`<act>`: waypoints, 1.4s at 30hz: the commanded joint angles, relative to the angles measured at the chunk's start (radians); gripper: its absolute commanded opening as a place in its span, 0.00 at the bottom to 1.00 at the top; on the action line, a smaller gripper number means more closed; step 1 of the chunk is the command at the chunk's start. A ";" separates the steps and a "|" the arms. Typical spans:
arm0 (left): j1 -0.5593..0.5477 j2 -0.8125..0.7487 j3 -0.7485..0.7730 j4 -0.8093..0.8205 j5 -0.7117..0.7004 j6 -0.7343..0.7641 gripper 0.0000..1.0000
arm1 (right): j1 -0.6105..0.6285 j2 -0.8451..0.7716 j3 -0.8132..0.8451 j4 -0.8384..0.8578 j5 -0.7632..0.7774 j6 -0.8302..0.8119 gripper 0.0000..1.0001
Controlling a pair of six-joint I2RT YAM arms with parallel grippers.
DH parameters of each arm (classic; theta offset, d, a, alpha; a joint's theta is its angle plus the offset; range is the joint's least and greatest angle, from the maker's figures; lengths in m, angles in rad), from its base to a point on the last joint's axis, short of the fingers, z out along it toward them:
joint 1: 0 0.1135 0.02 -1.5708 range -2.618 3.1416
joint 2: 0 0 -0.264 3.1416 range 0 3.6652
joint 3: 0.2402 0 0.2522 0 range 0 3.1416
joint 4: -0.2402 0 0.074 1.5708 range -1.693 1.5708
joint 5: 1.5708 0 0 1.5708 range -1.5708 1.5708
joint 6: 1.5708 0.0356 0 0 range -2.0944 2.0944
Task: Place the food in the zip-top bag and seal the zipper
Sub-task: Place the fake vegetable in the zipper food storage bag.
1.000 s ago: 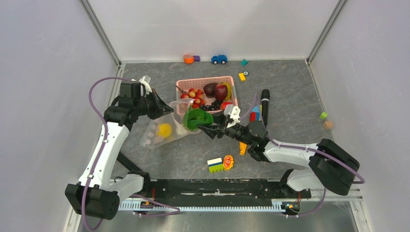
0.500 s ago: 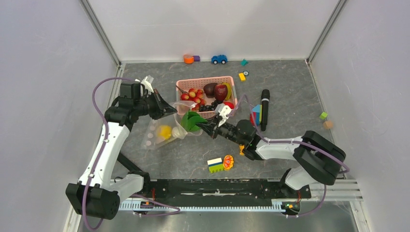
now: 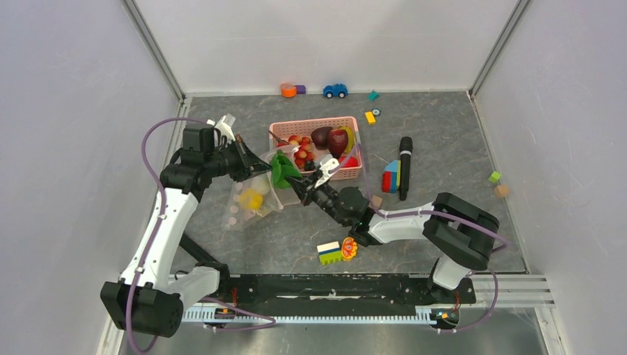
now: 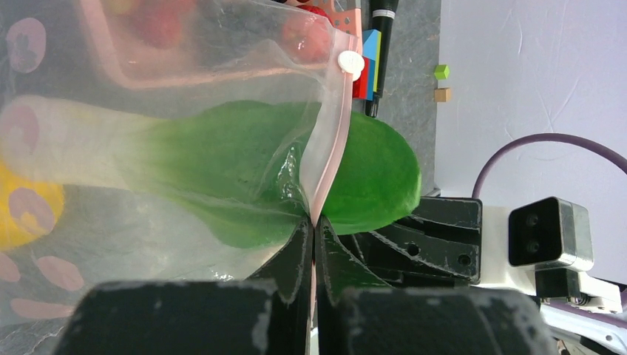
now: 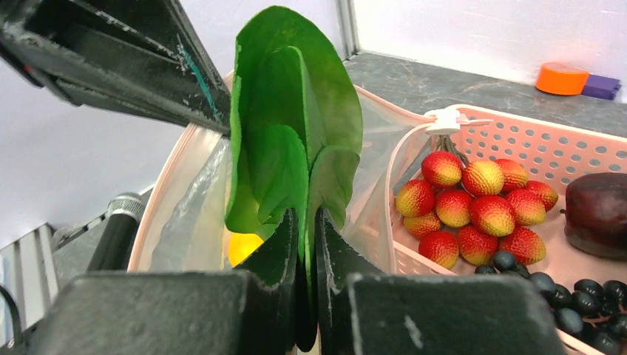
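Note:
My left gripper (image 3: pixel 255 164) (image 4: pixel 314 225) is shut on the pink zipper (image 4: pixel 333 148) at the mouth of the clear zip-top bag (image 3: pixel 248 203), holding it open. My right gripper (image 3: pixel 297 186) (image 5: pixel 305 222) is shut on the green leaves of the bok choy (image 3: pixel 281 168) (image 5: pixel 296 111). The white stalk lies inside the bag (image 4: pixel 89 133); the leaf tips stick out of the mouth. A yellow citrus (image 3: pixel 251 200) (image 5: pixel 242 248) lies in the bag. Lychees (image 5: pixel 473 207), dark berries (image 5: pixel 584 296) and a dark red apple (image 5: pixel 599 203) sit in the pink basket (image 3: pixel 314 122).
A black microphone (image 3: pixel 404 166) and stacked coloured blocks (image 3: pixel 390 177) lie right of the basket. A green-yellow block (image 3: pixel 330 253) and an orange piece (image 3: pixel 349 248) lie near the front. A toy car (image 3: pixel 335 90) and small toys line the back wall.
My right gripper has carried the bok choy left and back into the bag's mouth, its arm stretching out. My left gripper has kept hold of the bag's mouth.

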 commanded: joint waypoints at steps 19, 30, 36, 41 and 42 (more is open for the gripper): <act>0.007 -0.032 -0.011 0.086 0.104 -0.002 0.02 | 0.092 0.143 0.293 -0.449 0.245 0.114 0.18; 0.007 -0.022 -0.020 0.090 0.097 -0.009 0.02 | 0.091 0.155 0.425 -0.663 0.230 0.157 0.44; 0.007 0.017 -0.026 0.090 0.112 -0.020 0.02 | 0.090 0.046 0.365 -0.641 0.213 0.087 0.70; 0.008 0.040 -0.028 0.083 0.111 -0.025 0.02 | 0.083 -0.065 0.295 -0.617 0.188 0.016 0.85; 0.008 0.042 -0.028 0.081 0.112 -0.025 0.02 | 0.081 -0.089 0.286 -0.625 0.178 0.004 0.89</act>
